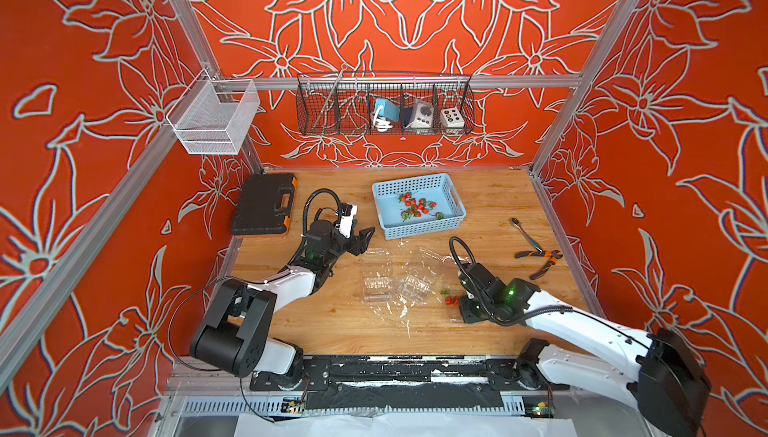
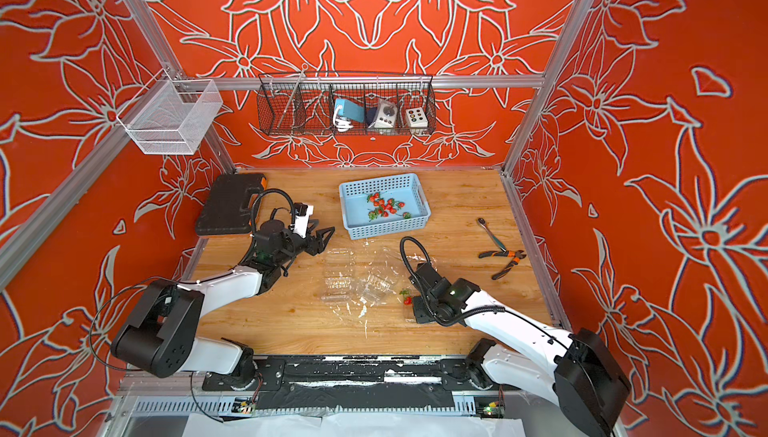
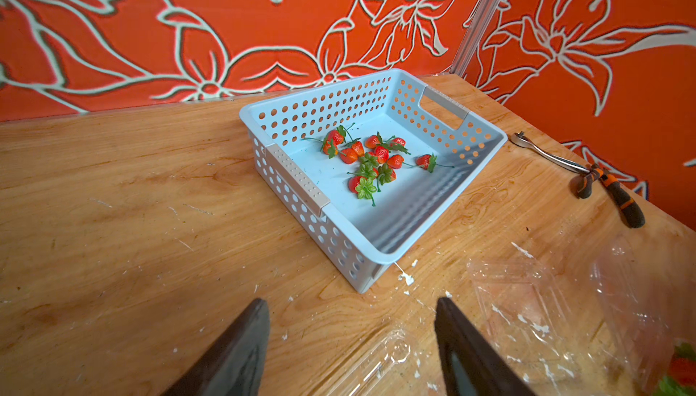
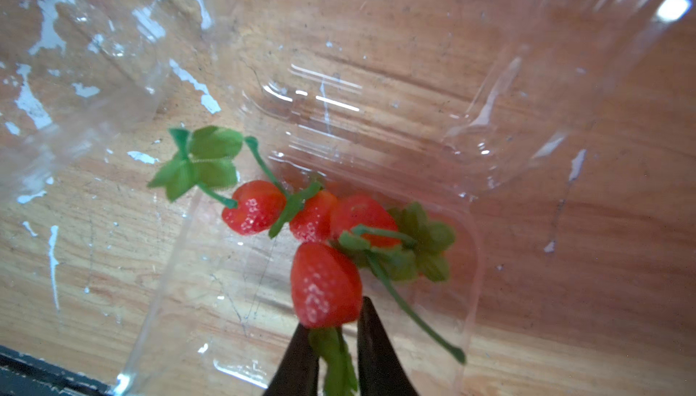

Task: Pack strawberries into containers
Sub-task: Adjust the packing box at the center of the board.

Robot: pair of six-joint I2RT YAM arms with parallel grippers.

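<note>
Since this strawberry [image 4: 325, 285] belongs in the container [image 4: 324, 104], my right gripper [image 4: 334, 315] sits narrow round its cap, grip unclear; left gripper [image 3: 351, 300] wide, empty.

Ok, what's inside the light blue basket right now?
Roughly ten strawberries with green caps lie loose on the basket floor, nothing else. Some overlap in the cluster, so whatever lies beneath them is covered.

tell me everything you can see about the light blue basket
The light-blue basket is a rectangular, open-topped plastic tray: walls perforated with round holes, solid floor, a grey-trimmed handle at each short end. It sits upright on the wooden table, toward the back. About a dozen strawberries lie loose on its floor; nothing else touches it.
</note>
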